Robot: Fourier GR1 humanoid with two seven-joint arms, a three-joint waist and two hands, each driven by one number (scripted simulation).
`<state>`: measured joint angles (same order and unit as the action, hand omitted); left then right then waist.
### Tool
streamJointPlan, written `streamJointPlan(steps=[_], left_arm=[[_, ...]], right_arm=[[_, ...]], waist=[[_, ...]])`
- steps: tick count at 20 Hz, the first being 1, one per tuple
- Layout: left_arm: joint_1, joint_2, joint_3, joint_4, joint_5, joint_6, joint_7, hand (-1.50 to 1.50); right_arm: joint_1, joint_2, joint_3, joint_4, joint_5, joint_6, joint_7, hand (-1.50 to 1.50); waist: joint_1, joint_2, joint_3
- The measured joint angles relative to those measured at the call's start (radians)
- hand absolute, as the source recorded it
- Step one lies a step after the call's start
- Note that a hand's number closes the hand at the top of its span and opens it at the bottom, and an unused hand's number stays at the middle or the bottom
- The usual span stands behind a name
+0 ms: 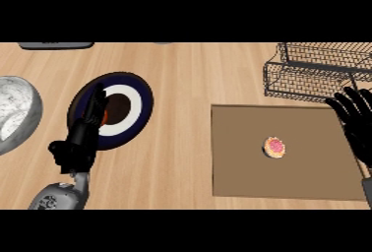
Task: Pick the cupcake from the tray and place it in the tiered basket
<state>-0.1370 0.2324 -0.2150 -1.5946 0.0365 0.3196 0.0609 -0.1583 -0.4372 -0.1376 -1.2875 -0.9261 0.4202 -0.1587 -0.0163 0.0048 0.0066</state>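
Note:
A small cupcake (275, 146) with pink topping sits on the flat brown tray (247, 172), near the tray's middle. The black wire tiered basket (312, 74) stands beyond the tray at the back right. My right hand (357, 120) is open at the tray's right edge, fingers straight and pointing away, a short way right of the cupcake and apart from it. My left hand (81, 133) is open at the left, fingers stretched over the rim of a plate, holding nothing.
A round plate (134, 106) with dark blue and white rings and a dark centre lies left of the tray. A grey marbled bowl (15, 113) is at the left edge. A dark flat object (56, 45) lies at the back left.

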Motion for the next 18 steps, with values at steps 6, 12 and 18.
streamJointPlan(steps=[6,12,18], left_arm=[[-0.007,-0.02,-0.005,0.013,-0.018,0.009,-0.009,0.0],[-0.008,-0.023,0.0,0.028,-0.027,0.016,-0.006,0.0],[0.0,-0.031,-0.003,0.038,-0.033,0.02,-0.017,0.0]], right_arm=[[0.068,-0.163,-0.101,0.104,-0.043,0.367,-0.032,-1.5],[0.095,-0.382,-0.172,-0.032,0.236,0.405,-0.058,-1.5],[0.09,-0.524,-0.187,-0.272,0.546,0.347,-0.061,-1.5]], waist=[[0.006,-0.002,-0.003],[-0.01,-0.009,-0.007],[-0.012,-0.013,-0.008]])
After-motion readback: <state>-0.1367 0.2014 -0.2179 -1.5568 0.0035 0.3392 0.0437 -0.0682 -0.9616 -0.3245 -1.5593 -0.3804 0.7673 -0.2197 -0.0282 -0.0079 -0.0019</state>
